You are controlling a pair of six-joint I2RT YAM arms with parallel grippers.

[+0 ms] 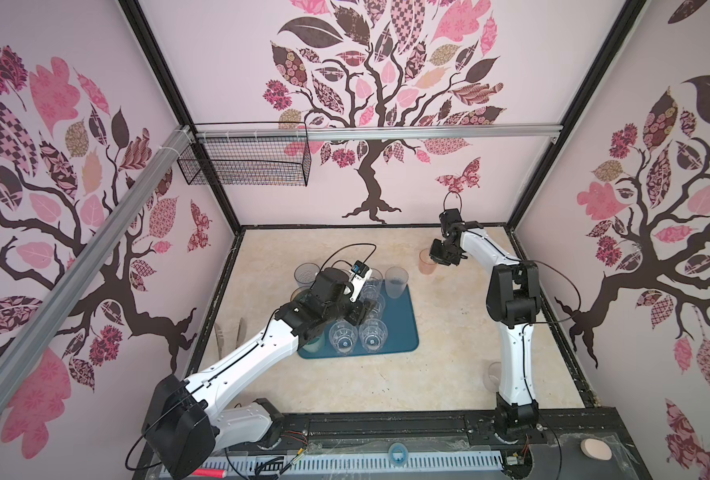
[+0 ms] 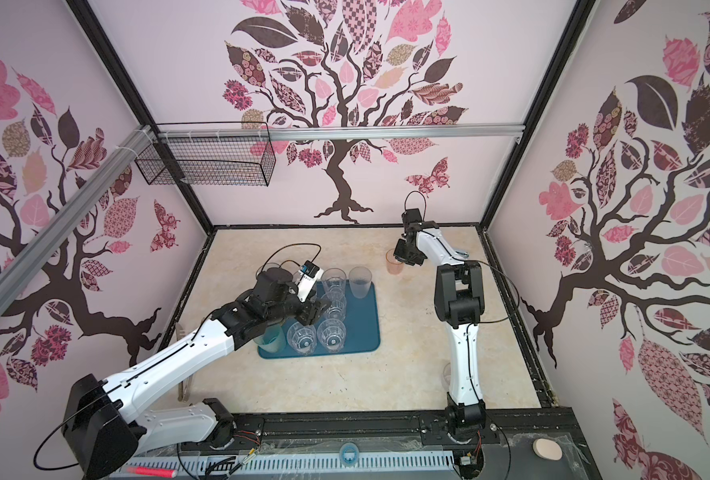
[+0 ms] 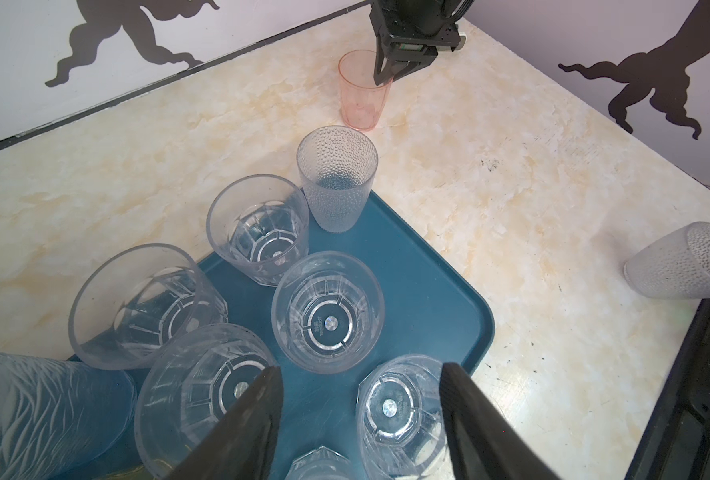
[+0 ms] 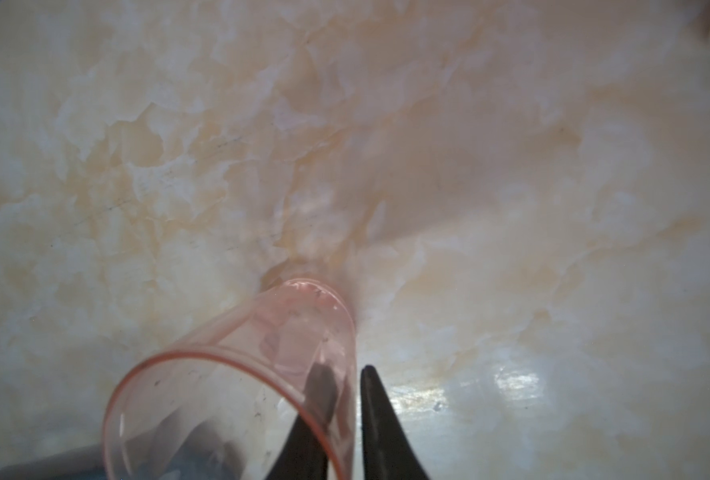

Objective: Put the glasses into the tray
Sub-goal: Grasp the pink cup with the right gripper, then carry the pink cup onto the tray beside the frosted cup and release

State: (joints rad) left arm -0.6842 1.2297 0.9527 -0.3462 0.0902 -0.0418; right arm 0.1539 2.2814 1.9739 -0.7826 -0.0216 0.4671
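The right gripper pinches the upright pink tumbler by its rim; the tray lies leftward, beneath the open, empty left gripper.

Right gripper at pink glass rim, perhaps gripping, clear glasses on tray

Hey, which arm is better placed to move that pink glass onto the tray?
Right. The right tool pinches the pink glass by its wall, one finger inside, one outside. The left tool hangs open over the tray, apart from it.
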